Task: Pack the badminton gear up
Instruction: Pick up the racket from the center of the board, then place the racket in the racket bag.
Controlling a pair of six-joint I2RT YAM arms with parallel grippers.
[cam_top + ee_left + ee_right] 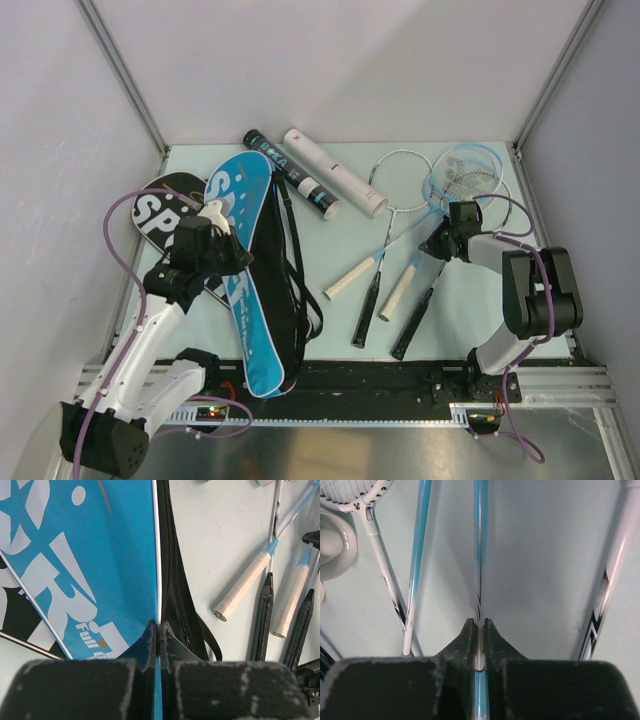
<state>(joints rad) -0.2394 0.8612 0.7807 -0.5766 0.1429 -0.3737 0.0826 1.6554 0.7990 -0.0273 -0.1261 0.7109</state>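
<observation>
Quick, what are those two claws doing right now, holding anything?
Left gripper: closed, pinching the edge of the blue bag.
Right gripper: closed on a blue racket shaft.

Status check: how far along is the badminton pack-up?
Done: nothing looks packed; four rackets, the black tube and the white tube lie on the table. In hand: the left gripper pinches the blue bag at its edge, and the right gripper is shut on a blue racket shaft. Left: all gear into the bags; the black bag lies partly under the blue one.
</observation>
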